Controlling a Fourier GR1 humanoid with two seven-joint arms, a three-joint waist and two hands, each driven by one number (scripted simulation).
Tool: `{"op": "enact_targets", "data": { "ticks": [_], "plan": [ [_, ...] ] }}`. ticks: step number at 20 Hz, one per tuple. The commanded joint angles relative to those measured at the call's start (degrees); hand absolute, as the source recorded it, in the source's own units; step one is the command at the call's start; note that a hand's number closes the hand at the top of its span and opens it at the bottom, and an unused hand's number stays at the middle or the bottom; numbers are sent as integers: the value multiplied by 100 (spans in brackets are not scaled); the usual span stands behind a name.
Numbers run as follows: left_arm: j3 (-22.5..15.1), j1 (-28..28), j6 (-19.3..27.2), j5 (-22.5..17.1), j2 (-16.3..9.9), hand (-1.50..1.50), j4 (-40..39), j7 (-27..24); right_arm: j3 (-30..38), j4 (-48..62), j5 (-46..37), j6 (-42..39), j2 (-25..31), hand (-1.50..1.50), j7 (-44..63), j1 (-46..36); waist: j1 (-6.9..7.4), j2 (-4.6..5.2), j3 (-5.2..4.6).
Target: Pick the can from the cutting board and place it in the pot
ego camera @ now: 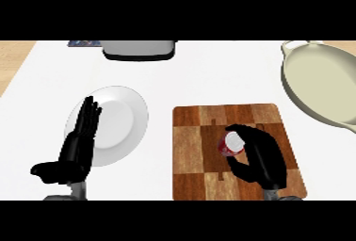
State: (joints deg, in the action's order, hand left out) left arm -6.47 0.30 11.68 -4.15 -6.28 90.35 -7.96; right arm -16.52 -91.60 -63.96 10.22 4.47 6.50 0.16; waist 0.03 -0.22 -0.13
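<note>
I see a white counter top (208,75) filling most of my view, evenly lit. Beyond its left edge runs a strip of pale wood surface (12,61), and a smaller patch of the same wood shows past its far right corner. A grey appliance (139,50) sits at the counter's far edge.

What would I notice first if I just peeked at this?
Probably the right hand, black and curled round a red can on the wooden cutting board low in the middle. Next, the big cream pot at the upper right, and the left hand resting open over a white plate.
</note>
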Motion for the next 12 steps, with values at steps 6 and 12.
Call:
{"op": "enact_targets", "data": {
  "ticks": [6, 12],
  "plan": [
    [323, -325, -109, 28, 52, 0, 72, 439, -221, -526, -474, 58, -51, 150, 56, 249, -14, 17, 13],
    [92, -213, -137, 123, 100, 0, 29, 23, 2320, 995, -218, 3, -197, 150, 2246, -1262, 154, 359, 7]
  ]
}}
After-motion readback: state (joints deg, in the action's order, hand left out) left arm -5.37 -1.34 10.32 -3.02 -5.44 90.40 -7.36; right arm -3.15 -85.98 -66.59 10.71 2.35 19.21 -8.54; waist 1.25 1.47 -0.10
